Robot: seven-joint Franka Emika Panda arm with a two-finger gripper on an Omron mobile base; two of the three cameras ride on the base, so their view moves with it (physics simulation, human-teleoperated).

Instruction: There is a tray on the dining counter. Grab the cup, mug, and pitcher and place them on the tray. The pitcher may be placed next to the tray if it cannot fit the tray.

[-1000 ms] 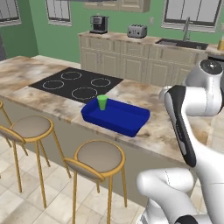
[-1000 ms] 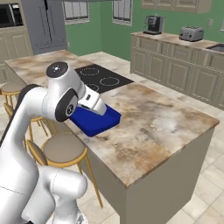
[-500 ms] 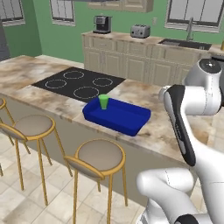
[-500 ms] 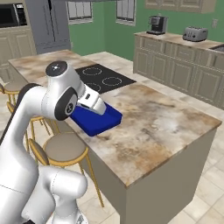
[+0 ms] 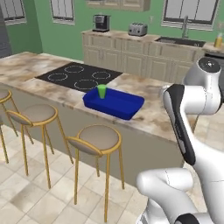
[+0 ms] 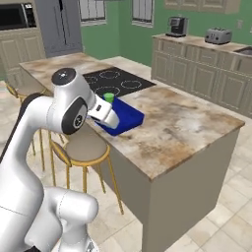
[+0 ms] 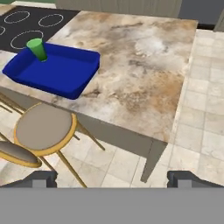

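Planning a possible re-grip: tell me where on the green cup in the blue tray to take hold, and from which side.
Grip the cup across its upper wall, coming from straight above. It stands upright in a corner of the tray on the cooktop side, close to the raised rim, so a side approach would likely hit that rim. It has no handle and looks narrow enough for the open gripper.

The base has backed away, so the dining counter (image 5: 148, 116) and tray (image 5: 114, 103) sit shifted in view.
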